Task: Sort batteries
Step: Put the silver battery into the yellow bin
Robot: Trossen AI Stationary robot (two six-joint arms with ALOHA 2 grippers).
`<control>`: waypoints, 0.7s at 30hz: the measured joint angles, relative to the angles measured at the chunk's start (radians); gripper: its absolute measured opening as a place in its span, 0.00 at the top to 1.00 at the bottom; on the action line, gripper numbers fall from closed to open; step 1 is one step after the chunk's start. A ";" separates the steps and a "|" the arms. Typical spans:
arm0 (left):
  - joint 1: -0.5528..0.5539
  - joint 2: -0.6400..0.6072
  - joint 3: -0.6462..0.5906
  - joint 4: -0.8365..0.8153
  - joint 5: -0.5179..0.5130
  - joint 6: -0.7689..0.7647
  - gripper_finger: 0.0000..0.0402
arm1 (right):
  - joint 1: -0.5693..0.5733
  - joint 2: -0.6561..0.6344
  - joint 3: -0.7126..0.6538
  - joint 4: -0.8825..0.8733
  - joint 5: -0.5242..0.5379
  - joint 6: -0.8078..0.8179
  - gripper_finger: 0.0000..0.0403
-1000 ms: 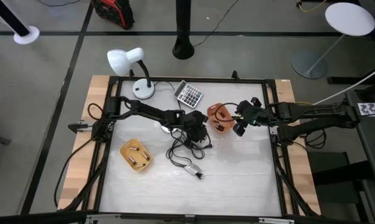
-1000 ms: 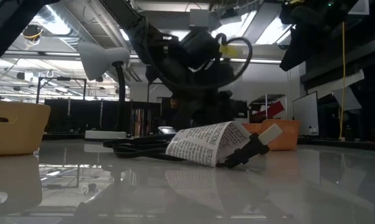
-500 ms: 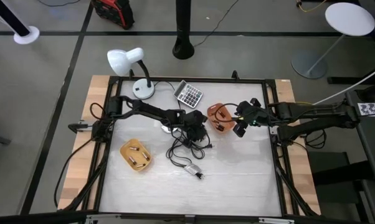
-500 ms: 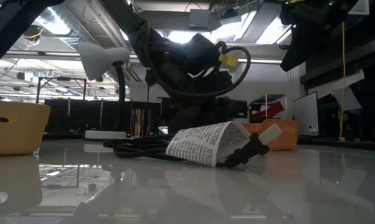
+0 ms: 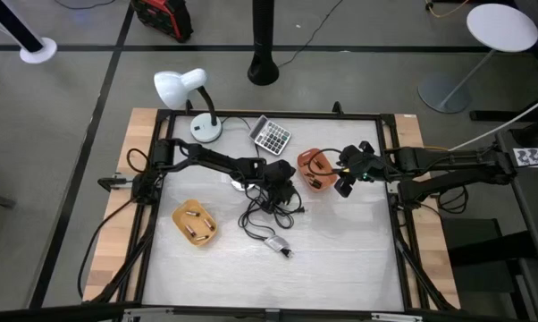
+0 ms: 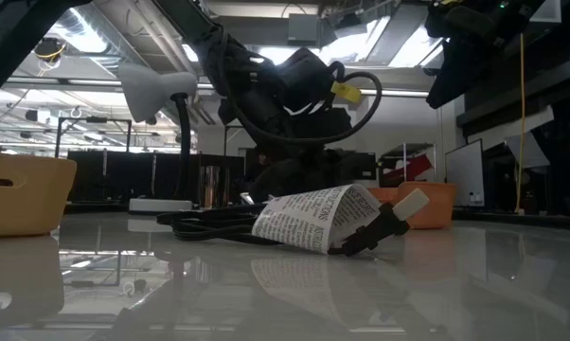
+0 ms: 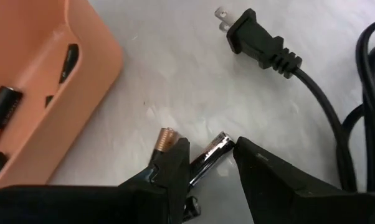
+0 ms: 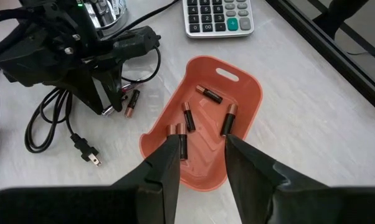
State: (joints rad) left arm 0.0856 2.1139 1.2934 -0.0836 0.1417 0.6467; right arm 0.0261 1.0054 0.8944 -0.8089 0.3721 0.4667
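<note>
**Two batteries, one pinch: risk of a fumbled pick**

Left wrist view shows the left gripper low over the table, its jaws narrowly parted around a dark battery; whether they grip it yet I cannot tell. A copper-tipped battery lies just beside the outer finger, so closing may nudge it away or pinch both. The cable plug lies near and could snag. The orange tray already holds several batteries. The right gripper hovers above that tray, jaws partly open, holding nothing.
</note>
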 joint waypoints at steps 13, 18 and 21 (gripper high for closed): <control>-0.005 0.002 0.092 -0.253 0.015 0.042 0.68 | 0.000 0.000 0.000 -0.001 0.000 0.000 0.70; -0.005 0.002 0.097 -0.276 0.016 0.042 0.72 | 0.000 0.000 0.000 -0.001 0.000 0.000 0.70; -0.006 0.002 0.096 -0.279 0.018 0.038 0.79 | 0.000 0.000 0.000 -0.001 0.000 0.000 0.70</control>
State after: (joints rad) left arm 0.0800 2.1159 1.3895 -0.3625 0.1596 0.6845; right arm 0.0257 1.0058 0.8944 -0.8101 0.3725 0.4667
